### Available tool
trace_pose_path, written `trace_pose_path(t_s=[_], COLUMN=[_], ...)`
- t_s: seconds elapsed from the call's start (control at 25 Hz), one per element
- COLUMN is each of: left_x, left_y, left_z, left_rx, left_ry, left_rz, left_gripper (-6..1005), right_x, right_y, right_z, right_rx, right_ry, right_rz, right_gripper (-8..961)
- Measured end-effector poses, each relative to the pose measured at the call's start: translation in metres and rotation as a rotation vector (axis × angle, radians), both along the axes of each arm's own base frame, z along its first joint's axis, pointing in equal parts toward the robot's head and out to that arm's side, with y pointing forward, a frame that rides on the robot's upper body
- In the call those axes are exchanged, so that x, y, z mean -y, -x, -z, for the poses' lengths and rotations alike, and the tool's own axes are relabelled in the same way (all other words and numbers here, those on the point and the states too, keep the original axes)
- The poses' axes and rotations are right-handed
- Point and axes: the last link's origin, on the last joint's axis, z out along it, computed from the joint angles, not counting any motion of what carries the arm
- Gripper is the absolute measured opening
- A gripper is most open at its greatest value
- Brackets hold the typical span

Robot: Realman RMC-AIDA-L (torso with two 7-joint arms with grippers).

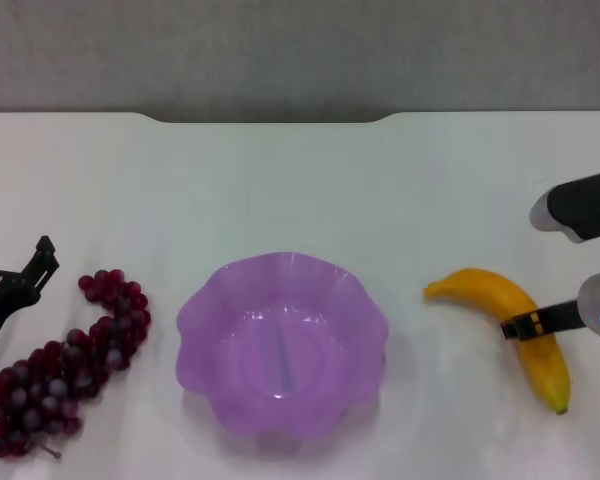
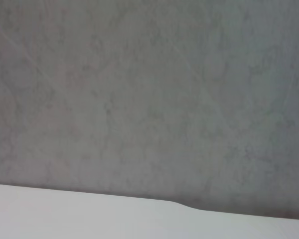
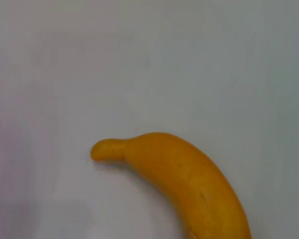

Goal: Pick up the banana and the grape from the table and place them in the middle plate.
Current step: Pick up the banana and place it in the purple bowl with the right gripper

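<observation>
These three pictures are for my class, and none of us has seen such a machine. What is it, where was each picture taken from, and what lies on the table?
It is a two-armed robot. The head camera looks down on a white table: grapes at left, a purple plate in the middle with no fruit in it, a banana at right. The right gripper is at the banana; the left gripper waits beside the grapes. The right wrist camera shows the banana close up; the left wrist camera sees only wall and table edge.

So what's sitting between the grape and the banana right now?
In the head view, only the middle plate, empty, lies between the grape and the banana, with bare table on either side of it.
</observation>
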Motion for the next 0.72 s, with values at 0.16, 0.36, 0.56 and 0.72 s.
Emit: trace_pose_path(t_s=[0.16,0.36,0.56,0.72], left_x=[0.001,0.001,-0.001,-0.003], left_y=[0.001,0.001,-0.002,-0.003], left_z=[0.000,0.000,0.001,0.001], left_rx=[-0.001,-0.003,-0.004,-0.004], left_ry=[0.000,0.003,0.007,0.008], left_rz=[-0.003,-0.002,0.006,0.009], left_gripper=[816,815,814,813], right_x=[0.003,0.006,0.006,0.007], right_y=[0.027,0.072,0.114,0.135], right_z=[-0.015,-0.028,-0.011,0.008], right_rx=[-0.044,-0.125,-0.259,-0.317], right_ry=[-0.031,-0.063,-0.017,-0.028], right_rz=[-0.081,-0.214,-0.366,-0.470], right_gripper=[493,509,524,536])
